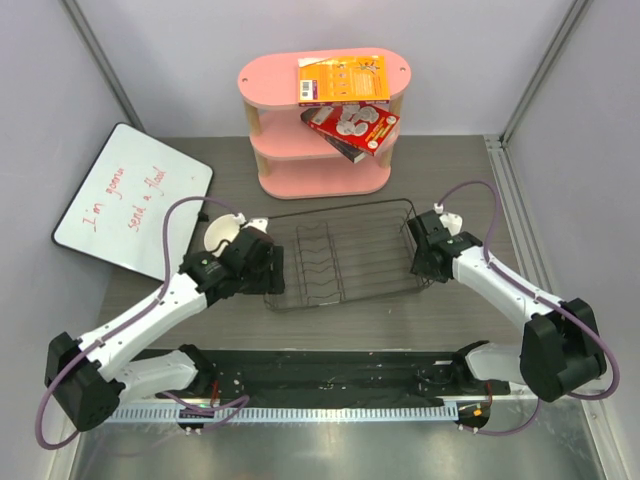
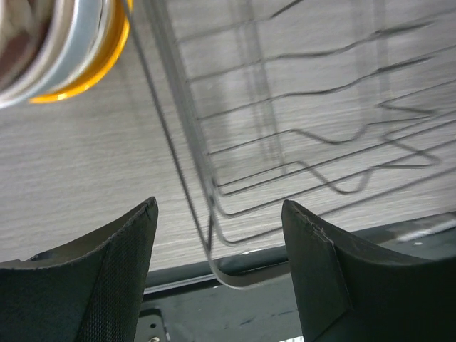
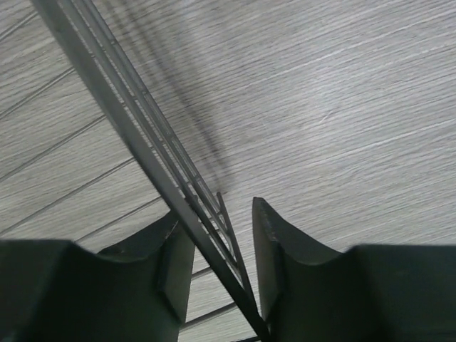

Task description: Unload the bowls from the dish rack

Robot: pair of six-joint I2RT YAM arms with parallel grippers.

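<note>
The black wire dish rack [image 1: 336, 306] lies in the middle of the table, and I see no bowls inside it. A stack of bowls [image 1: 222, 236] stands on the table just left of the rack. In the left wrist view this stack of bowls [image 2: 78, 50] shows a yellow-orange rim under pale ones. My left gripper [image 1: 262, 270] is open and straddles the rack's left rim [image 2: 204, 228] without touching it. My right gripper [image 1: 421, 262] is at the rack's right end, its jaws narrowed on either side of the rim wire [image 3: 142, 135], with a gap still showing.
A pink three-tier shelf [image 1: 322, 160] with three boxes [image 1: 342, 80] stands behind the rack. A whiteboard [image 1: 130, 200] lies at the back left. The arm bases and a black rail [image 1: 320, 370] run along the near edge.
</note>
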